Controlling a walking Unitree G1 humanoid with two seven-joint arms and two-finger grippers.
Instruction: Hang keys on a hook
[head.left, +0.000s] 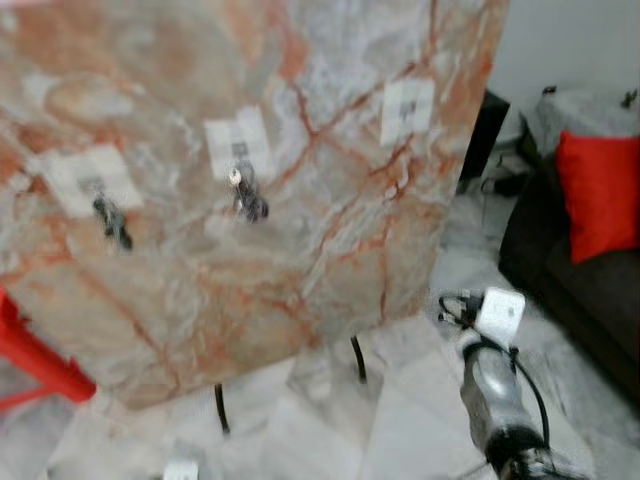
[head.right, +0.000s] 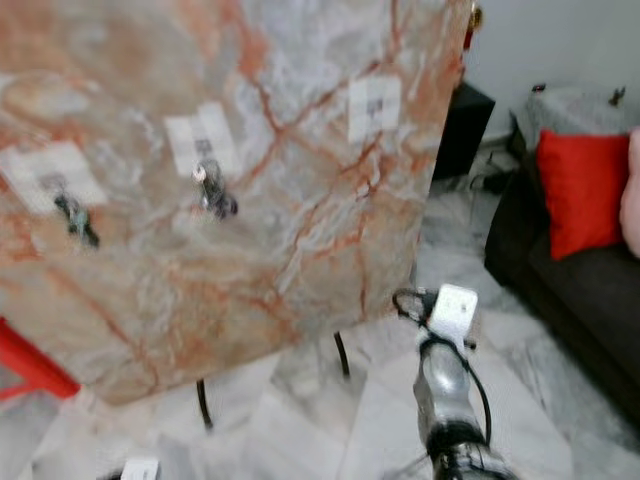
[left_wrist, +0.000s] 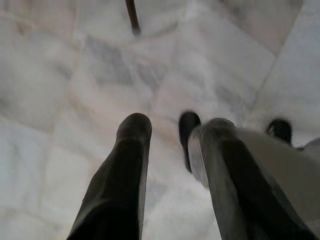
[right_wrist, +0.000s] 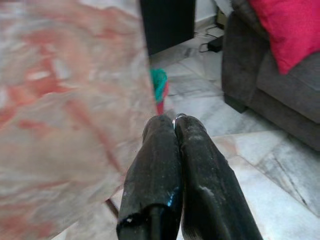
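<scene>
A tilted marble-patterned panel (head.left: 250, 230) carries three white stick-on hooks. The left hook (head.left: 90, 180) holds a dark bunch of keys (head.left: 113, 222). A second bunch of keys (head.left: 248, 200) hangs from the middle hook (head.left: 238, 148). Nothing hangs on the right hook (head.left: 407, 110). My right arm (head.left: 495, 385) reaches up below the panel's right lower corner. In the right wrist view my right gripper (right_wrist: 175, 120) is shut, with a thin metal key ring (right_wrist: 179, 116) peeking out at its tips, close to the panel's edge. My left gripper (left_wrist: 175, 125) hangs open over the floor.
The panel stands on thin black legs (head.left: 222, 408) on a pale marble floor (head.left: 400, 420). A dark sofa (head.left: 575, 290) with a red cushion (head.left: 600, 190) is at the right. A black cabinet (head.left: 485, 130) stands behind the panel, and a red frame (head.left: 35, 360) at the left.
</scene>
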